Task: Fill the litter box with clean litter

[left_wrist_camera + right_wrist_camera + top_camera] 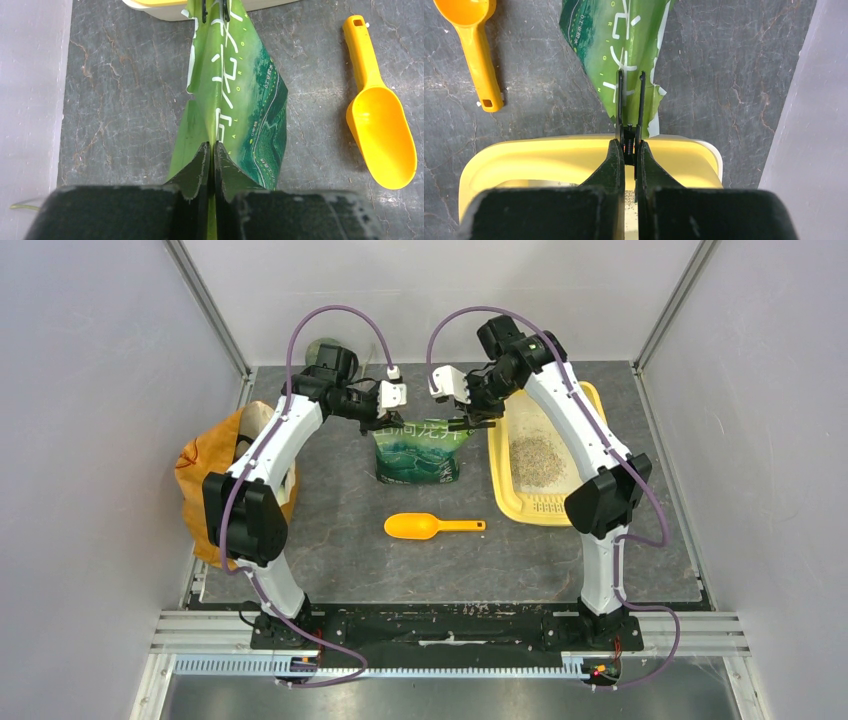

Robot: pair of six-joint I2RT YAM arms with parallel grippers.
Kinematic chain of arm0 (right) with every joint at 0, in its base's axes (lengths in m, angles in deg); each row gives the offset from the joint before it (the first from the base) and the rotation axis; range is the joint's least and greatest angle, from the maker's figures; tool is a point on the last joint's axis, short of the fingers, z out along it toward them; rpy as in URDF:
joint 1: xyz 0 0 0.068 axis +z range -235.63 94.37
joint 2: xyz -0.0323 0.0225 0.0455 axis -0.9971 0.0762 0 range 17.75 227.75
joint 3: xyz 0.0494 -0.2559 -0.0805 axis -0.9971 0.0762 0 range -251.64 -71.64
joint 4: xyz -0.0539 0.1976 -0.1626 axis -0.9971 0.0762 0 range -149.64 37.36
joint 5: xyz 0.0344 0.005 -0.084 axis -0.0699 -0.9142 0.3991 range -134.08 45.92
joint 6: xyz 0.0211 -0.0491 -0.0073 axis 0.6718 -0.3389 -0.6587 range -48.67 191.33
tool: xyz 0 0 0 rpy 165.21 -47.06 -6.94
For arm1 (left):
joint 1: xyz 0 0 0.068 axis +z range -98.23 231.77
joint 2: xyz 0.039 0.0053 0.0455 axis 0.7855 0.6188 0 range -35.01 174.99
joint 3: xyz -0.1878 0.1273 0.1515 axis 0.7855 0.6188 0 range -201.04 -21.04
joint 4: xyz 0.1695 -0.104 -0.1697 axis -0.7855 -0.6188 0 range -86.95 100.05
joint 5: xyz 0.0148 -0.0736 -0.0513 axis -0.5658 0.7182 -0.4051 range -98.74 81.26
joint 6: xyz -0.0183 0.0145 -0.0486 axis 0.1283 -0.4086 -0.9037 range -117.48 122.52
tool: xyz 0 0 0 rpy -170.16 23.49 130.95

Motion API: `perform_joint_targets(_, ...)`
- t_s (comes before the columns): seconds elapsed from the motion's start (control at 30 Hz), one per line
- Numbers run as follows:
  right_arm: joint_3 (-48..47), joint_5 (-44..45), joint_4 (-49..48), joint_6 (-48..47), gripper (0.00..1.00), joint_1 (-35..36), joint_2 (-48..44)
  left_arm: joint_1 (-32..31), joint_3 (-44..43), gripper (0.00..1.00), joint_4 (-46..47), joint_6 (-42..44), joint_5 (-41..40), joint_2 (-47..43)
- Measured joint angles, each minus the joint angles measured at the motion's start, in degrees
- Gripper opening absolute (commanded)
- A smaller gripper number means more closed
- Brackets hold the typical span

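left fingers point(210, 146): pressed together on the top edge of the green pouch point(235, 90), at its left corner; the thin film is pinched flat between the two black pads

right fingers point(629, 144): closed on a black clip point(628, 132) that sits on the pouch's top edge at the other corner; the clip's two thin arms reach out along the printed film; these fingers hang above the far left corner of the litter box point(549, 155)

green pouch: upright on the worktop point(340, 540), held at the top between the two arms; white lettering and a dark green landscape print on its face; just left of the litter box, whether it touches the rim I cannot tell

litter box: on the right of the worktop, beside the right arm; long side running from far to near; slotted grille at the near end

clean litter point(537, 458): a loose speckled patch in the middle of the basin; pale floor shows around it

orange scoop point(430, 527): flat on the worktop, nearer than the pouch and apart from it; bowl to the left, handle pointing right towards the grille end of the box

orange-yellow bag point(205, 475): slumped at the left edge of the worktop, behind the left arm; well apart from the box
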Motion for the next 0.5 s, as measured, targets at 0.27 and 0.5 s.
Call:
perform_joint_targets(0.27, 0.48, 0.37, 0.57, -1.68, 0.00, 0.00, 0.11, -0.09, 0.00, 0.02, -0.28, 0.57, 0.00, 0.00)
perform_joint_targets(0.5, 0.48, 0.17, 0.57, -2.03, 0.00, 0.00, 1.22, -0.13, 0.00, 0.02, -0.31, 0.61, 0.00, 0.00)
